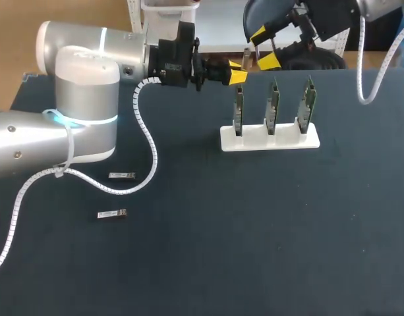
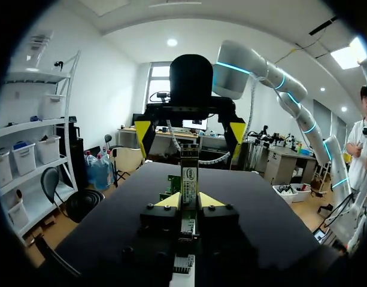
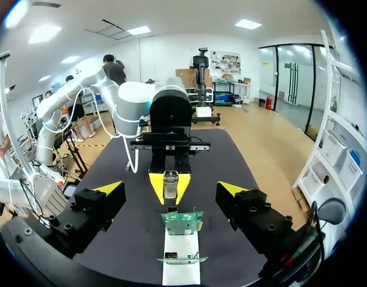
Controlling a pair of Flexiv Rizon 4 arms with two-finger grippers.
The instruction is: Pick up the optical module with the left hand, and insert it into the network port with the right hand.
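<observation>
Optical module: clamped in left fingers, long axis upright before right fingers, which stand wide open just ahead; network cards upright nearby.

Robotics and electronics test lab. Evidence: left arm and right arm reach over one dark surface. A white rack stands three green circuit boards upright. Two small optical modules lie loose.

Dark table: white rack, two modules.
</observation>
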